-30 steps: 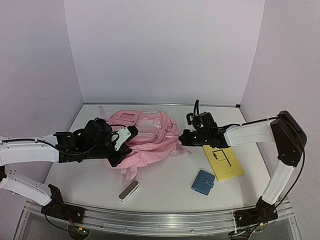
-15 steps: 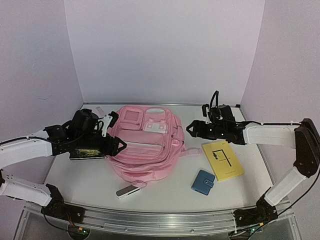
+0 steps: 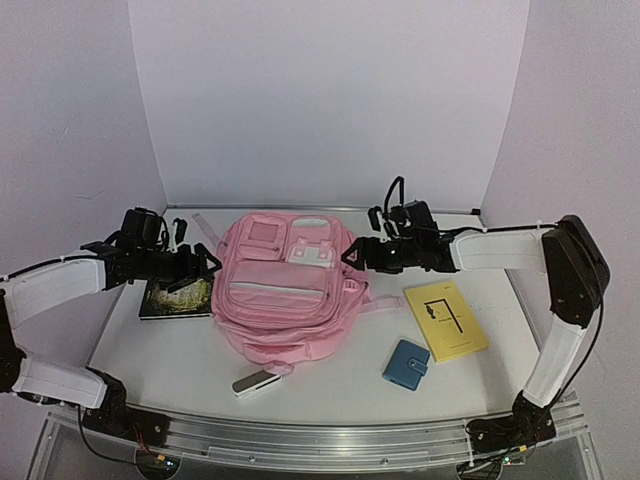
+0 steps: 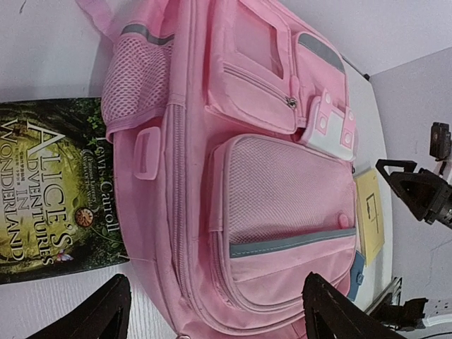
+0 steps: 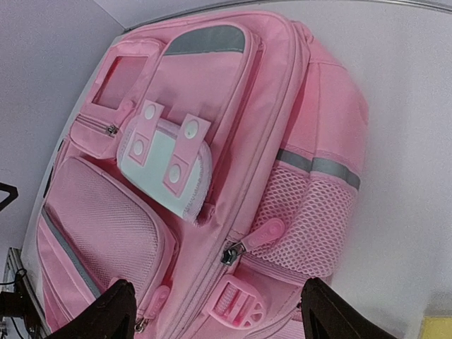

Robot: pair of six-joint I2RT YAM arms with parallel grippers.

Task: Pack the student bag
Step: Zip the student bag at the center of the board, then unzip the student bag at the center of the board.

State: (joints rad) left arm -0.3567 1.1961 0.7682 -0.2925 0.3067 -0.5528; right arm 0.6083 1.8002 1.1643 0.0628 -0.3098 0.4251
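The student bag, a big pink backpack, lies flat on the table with its front pockets up. It fills the left wrist view and the right wrist view. My left gripper hovers open at the bag's left side, nothing between its fingers. At the bag's upper right side my right gripper is open too and holds nothing. A zip slider with a pink pull tab shows just ahead of the right fingers.
An Alice in Wonderland book lies left of the bag, under my left arm. A yellow book and a blue wallet lie to the right. A small white and grey case sits by the bag's near edge.
Both grippers opened and let go of the bag, which went from bunched up to lying flat. The left arm drew back to the left, uncovering the book.
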